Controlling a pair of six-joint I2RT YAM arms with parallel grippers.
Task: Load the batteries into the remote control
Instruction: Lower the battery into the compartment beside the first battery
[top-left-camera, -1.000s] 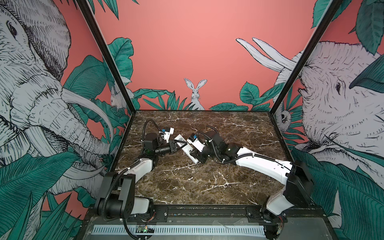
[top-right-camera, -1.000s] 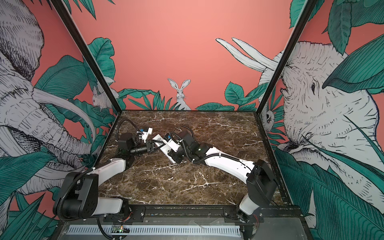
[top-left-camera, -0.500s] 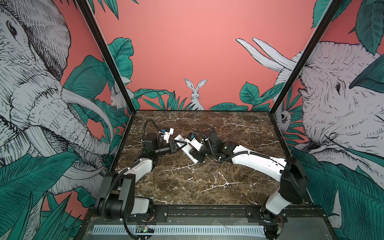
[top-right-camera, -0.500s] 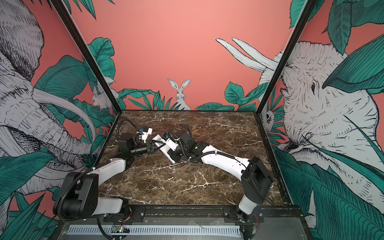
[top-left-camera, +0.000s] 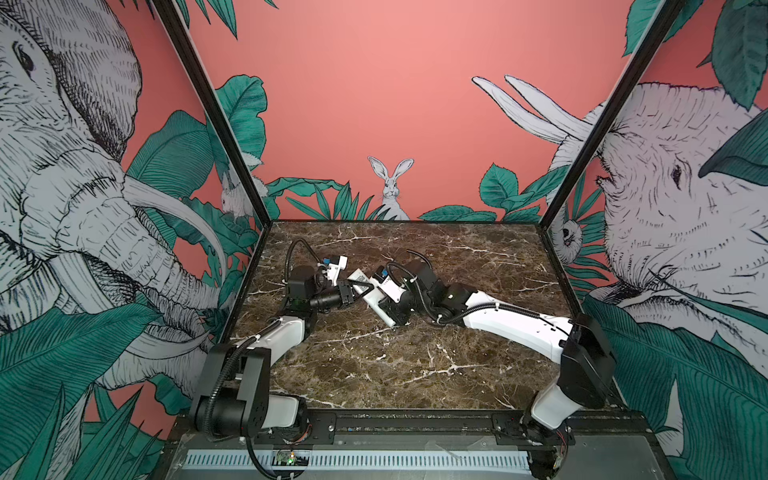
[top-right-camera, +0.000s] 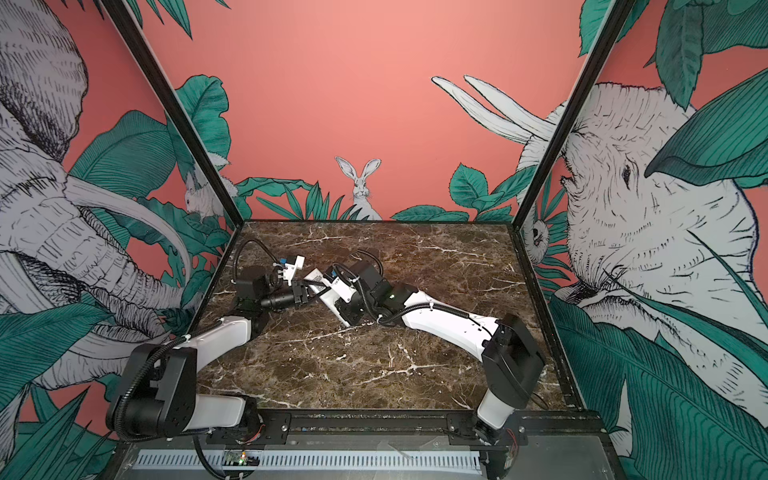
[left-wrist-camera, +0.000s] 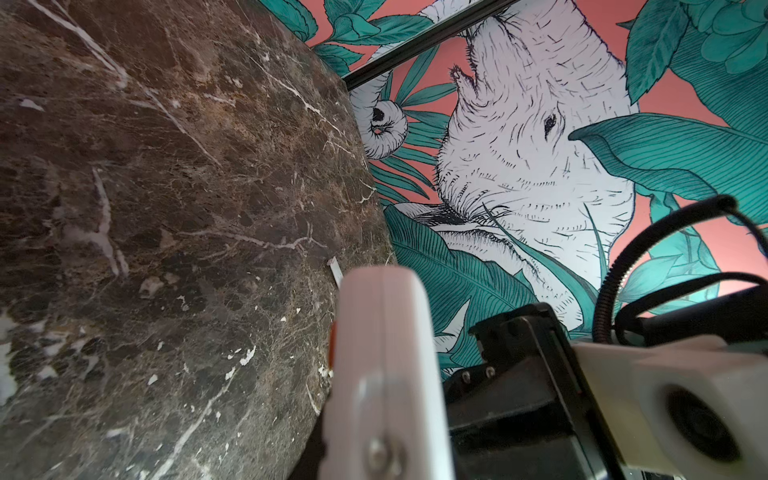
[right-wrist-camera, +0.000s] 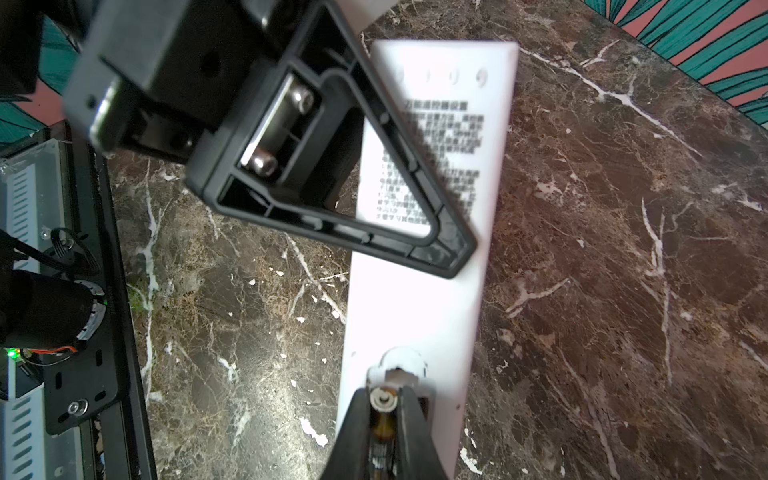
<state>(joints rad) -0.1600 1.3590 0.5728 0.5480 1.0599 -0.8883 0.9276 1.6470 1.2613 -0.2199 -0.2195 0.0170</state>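
We pinch a battery (right-wrist-camera: 383, 419) in the right fingers (right-wrist-camera: 409, 424) over the remote (right-wrist-camera: 419, 307), which the left fingers (right-wrist-camera: 332, 174) clamp mid-body; it looks small, slick and rigid, best gripped across its barrel.

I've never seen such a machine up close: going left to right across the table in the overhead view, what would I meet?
Left arm's end effector → white remote control → right arm's end effector → right arm's white link.
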